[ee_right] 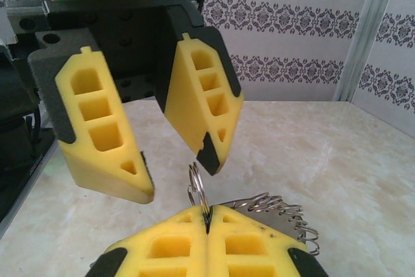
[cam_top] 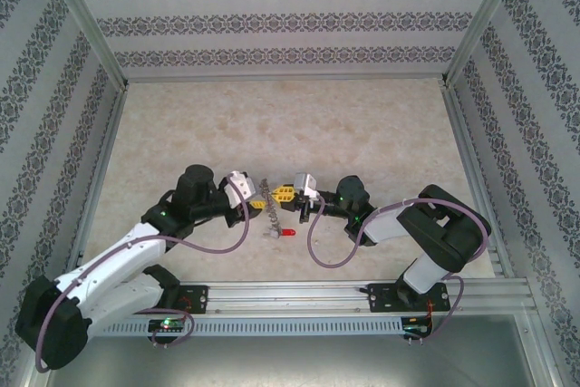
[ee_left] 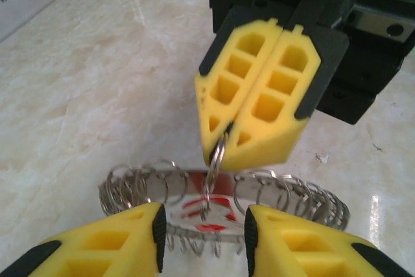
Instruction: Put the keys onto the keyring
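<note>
Left hand released, fingers spread just above keyring held up by right hand. Red key below the gap between both hands, just beside keyring. Right hand clenched on small ring, tips facing left hand.

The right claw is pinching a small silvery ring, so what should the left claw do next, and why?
Probably move the open left claw to the right claw's tips and close on the small ring held there: the shut right claw already holds one small silvery ring up.
</note>
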Motion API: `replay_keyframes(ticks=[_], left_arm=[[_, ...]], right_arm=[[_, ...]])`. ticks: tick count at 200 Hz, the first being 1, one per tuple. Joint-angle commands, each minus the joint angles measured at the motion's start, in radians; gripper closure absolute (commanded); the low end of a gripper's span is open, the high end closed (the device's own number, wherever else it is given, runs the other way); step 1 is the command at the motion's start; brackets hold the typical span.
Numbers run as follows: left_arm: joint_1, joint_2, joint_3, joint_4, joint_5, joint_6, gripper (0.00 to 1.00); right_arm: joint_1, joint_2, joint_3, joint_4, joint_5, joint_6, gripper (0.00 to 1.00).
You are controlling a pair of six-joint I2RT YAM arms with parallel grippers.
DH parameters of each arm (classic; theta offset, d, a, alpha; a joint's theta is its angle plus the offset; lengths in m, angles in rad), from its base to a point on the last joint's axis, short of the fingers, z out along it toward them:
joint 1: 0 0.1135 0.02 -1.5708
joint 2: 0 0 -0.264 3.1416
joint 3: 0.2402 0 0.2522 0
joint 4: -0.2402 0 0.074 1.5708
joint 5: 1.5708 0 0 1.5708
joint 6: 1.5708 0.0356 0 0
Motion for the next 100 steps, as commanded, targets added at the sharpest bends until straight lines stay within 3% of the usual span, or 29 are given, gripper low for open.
replay_keyframes(ticks=[1, 19, 51, 100], left_arm=[[-0.011, 0.020, 0.048, -0.013, 0.050, 0.039, 0.63], [-0.011, 0.033, 0.064, -0.014, 0.054, 0.049, 0.66], [-0.011, 0.073, 0.094, -0.057, 0.085, 0.067, 0.83], [-0.010, 0.090, 0.108, -0.083, 0.111, 0.088, 0.82]], right_arm=[[0.008, -0.017, 0.018, 0.071, -0.035, 0.026, 1.00], [0.008, -0.016, 0.015, 0.071, -0.038, 0.023, 1.00], [0.009, -0.016, 0.016, 0.071, -0.048, 0.023, 1.00], [0.007, -0.014, 0.023, 0.071, -0.052, 0.023, 1.00]])
